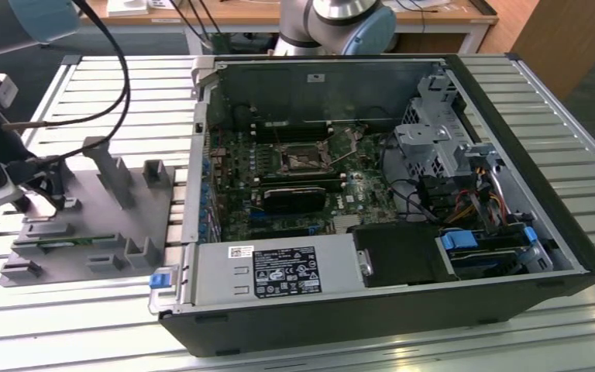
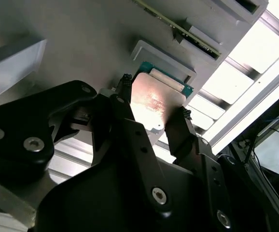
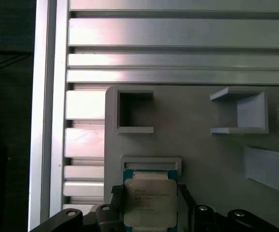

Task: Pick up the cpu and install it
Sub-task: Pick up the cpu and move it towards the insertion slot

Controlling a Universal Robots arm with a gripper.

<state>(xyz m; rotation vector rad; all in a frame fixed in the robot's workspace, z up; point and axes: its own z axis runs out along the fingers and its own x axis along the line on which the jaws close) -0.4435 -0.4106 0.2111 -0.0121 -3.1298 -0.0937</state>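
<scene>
The cpu (image 3: 150, 202), a small square chip with a shiny metal top, lies at a shallow pocket of the grey plastic tray (image 3: 202, 154). My gripper (image 3: 150, 193) stands over it with one black finger against each of two opposite edges, shut on the chip. In the second wrist view the cpu (image 2: 155, 100) glints between the gripper (image 2: 155, 96) fingertips (image 2: 125, 82). In the exterior view the gripper (image 1: 44, 198) is low over the tray (image 1: 91, 232) at that view's left. The motherboard's black socket frame (image 1: 303, 161) sits inside the open computer case (image 1: 504, 155).
Upright pegs and open boxes (image 3: 238, 113) rise from the tray around the chip. The slatted metal table (image 3: 178, 36) carries tray and case. Cables (image 1: 122, 85) hang over the table towards the arm. Drive cages and wiring (image 1: 463, 201) crowd the case on the exterior view's right.
</scene>
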